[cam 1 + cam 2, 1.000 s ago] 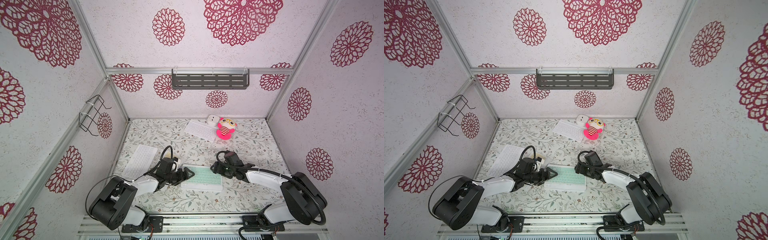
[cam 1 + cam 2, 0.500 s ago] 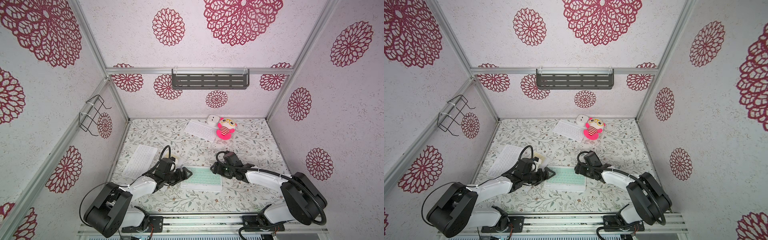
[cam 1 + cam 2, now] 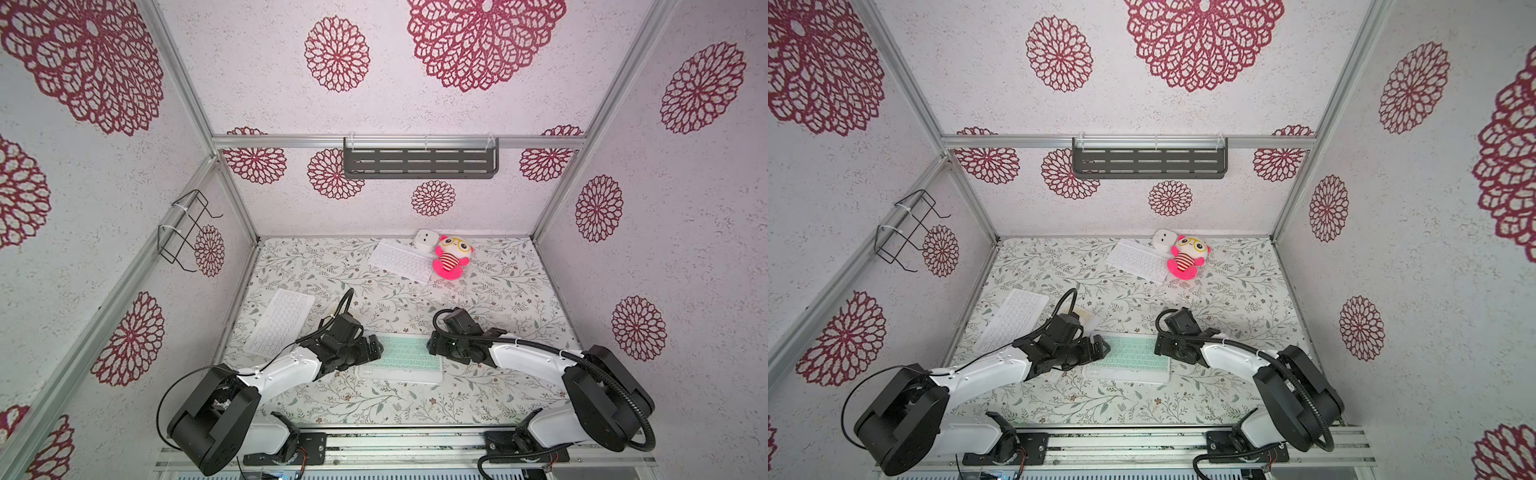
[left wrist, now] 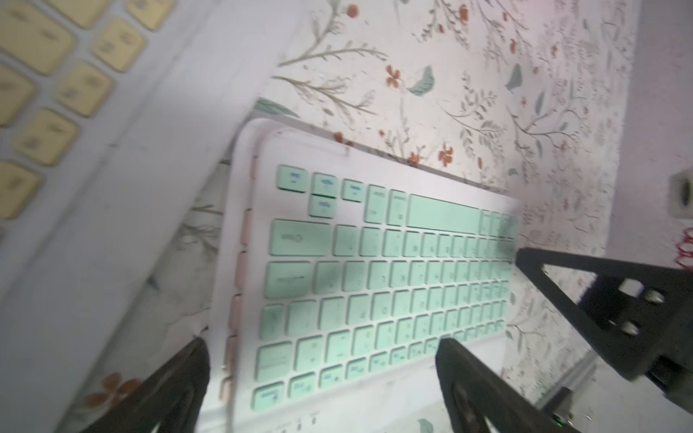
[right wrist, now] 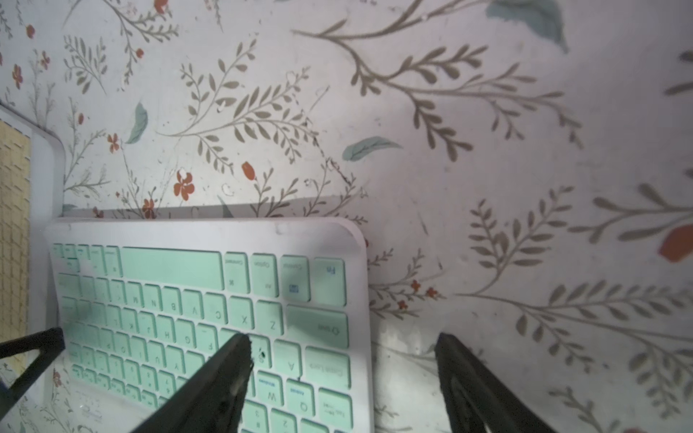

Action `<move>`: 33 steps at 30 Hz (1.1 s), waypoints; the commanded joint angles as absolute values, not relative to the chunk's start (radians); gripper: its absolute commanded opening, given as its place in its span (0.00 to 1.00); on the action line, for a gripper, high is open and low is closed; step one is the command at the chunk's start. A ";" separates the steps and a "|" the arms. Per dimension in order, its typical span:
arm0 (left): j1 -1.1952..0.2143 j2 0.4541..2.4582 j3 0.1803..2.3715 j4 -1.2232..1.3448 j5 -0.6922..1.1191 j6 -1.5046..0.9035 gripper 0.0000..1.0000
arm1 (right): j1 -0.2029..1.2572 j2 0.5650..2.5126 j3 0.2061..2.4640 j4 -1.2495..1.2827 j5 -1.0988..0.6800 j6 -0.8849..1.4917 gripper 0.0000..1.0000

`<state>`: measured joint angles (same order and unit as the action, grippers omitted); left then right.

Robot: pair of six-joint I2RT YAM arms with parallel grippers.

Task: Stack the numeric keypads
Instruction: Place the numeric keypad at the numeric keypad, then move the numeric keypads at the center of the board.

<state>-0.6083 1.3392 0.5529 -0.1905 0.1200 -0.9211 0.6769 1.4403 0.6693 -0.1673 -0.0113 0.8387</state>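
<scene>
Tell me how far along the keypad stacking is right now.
Done: the mint-green keypad lies on a pink-keyed keypad, a stack of at least two. In hand: nothing; the left gripper and right gripper are open at its two ends. Left: the yellow keypad beside the stack, the white keypad by the side wall and the white keypad at the back.

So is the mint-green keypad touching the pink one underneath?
Touching. The left wrist view shows the mint-green keypad lying flat on the pink keypad, whose keys peek out along one edge.
</scene>
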 commanded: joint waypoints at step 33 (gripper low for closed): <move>-0.807 1.469 0.611 -0.207 -0.003 -1.076 0.97 | 0.788 1.522 0.756 -0.268 0.051 0.858 0.81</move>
